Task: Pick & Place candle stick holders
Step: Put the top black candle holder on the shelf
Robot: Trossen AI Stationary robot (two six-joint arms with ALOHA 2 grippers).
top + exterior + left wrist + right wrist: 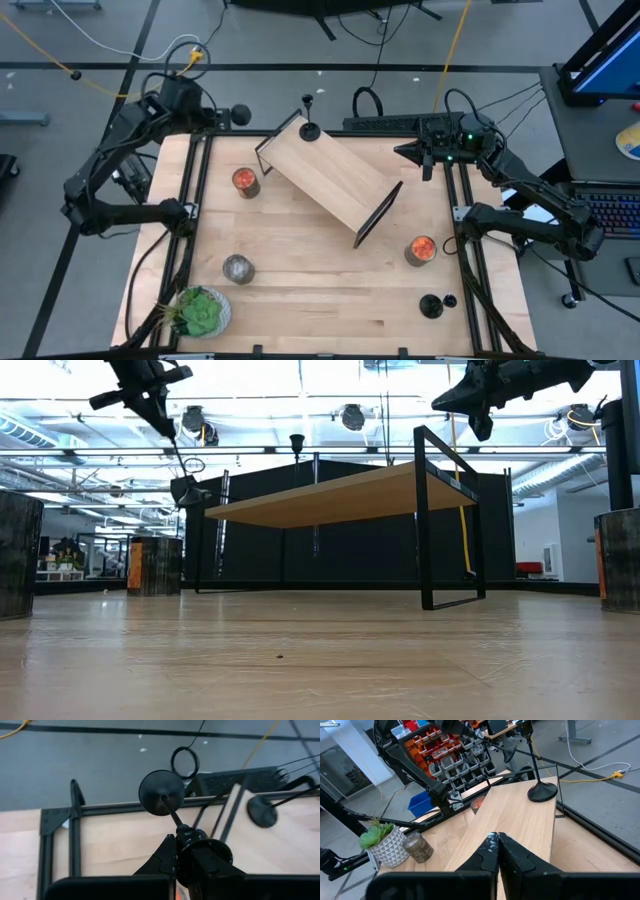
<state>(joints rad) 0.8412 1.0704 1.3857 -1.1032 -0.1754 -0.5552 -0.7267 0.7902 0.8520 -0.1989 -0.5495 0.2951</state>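
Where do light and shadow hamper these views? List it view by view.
Low view: bright ceiling lights backlight the shelf. High view: even light, soft shadows. Left wrist view: the candle stick holder in the left gripper shows no glare.

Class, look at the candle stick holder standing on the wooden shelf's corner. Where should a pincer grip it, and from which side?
Grip its thin stem, coming down from above and straddling it. The candle stick holder stands upright; its round base lies flat on the wooden shelf, offering no edge. The left pincer holds another holder by the stem.
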